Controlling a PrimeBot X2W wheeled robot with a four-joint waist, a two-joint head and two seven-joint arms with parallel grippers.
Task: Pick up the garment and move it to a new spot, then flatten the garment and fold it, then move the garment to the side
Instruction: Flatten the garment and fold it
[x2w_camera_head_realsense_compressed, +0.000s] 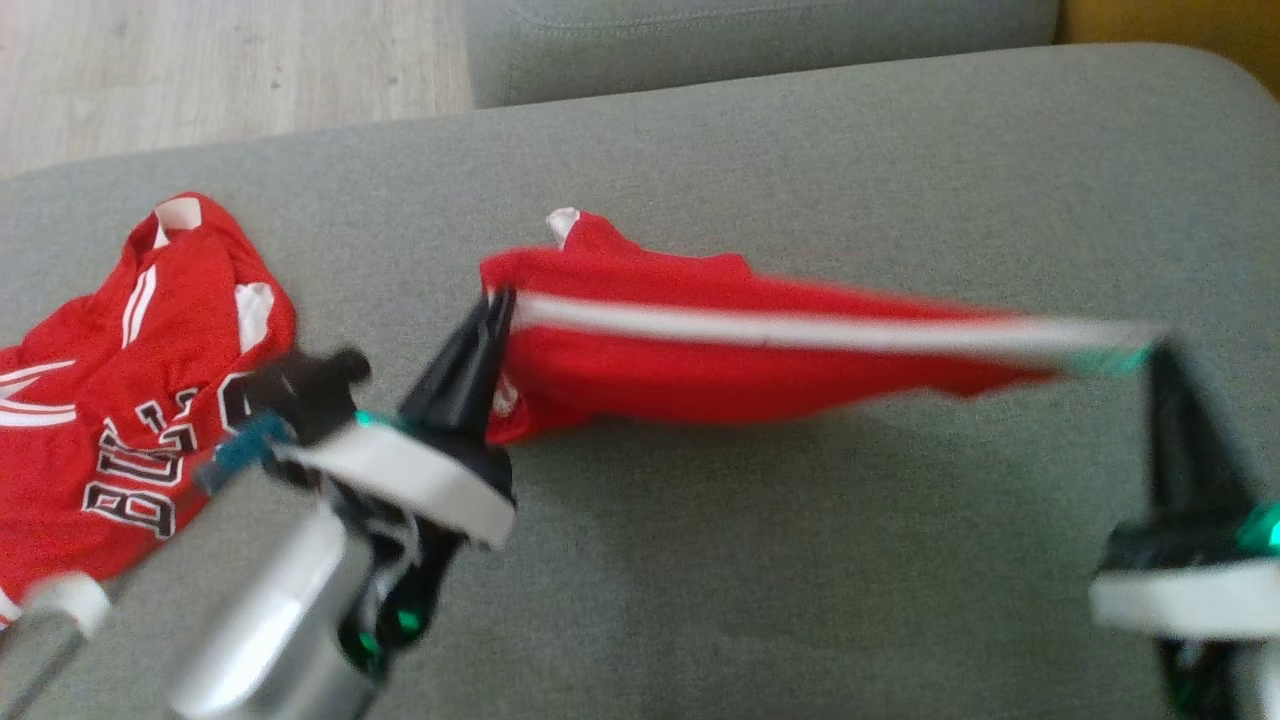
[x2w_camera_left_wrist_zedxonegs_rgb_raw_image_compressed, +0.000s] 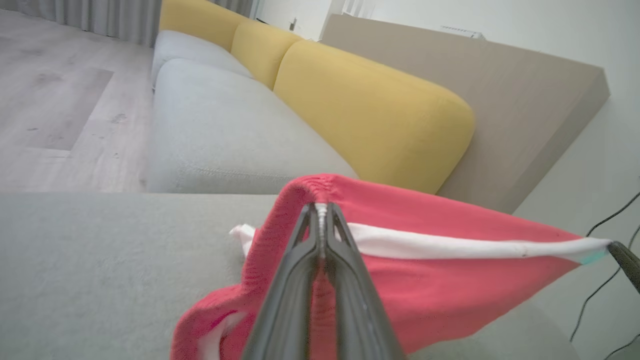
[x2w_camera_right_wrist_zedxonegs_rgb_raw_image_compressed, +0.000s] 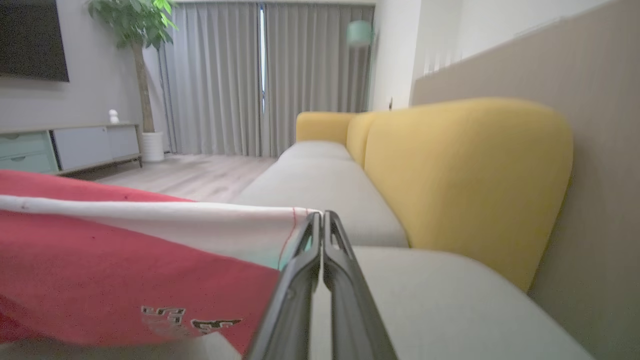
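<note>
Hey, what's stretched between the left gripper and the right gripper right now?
The red garment, its white band pulled taut from the left gripper to the right gripper, above the grey cushion; the head view shows it.

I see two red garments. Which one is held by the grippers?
The garment with the white band, stretched between the left gripper and the right gripper. The other garment lies crumpled on the cushion, at the left.

Counted on the sofa (x2w_camera_head_realsense_compressed: 800, 560): two red garments, a stretched garment (x2w_camera_head_realsense_compressed: 740, 375) and a crumpled garment (x2w_camera_head_realsense_compressed: 130, 400); my two grippers, left gripper (x2w_camera_head_realsense_compressed: 497, 300) and right gripper (x2w_camera_head_realsense_compressed: 1160, 352); three yellow back cushions (x2w_camera_left_wrist_zedxonegs_rgb_raw_image_compressed: 375, 115).
</note>
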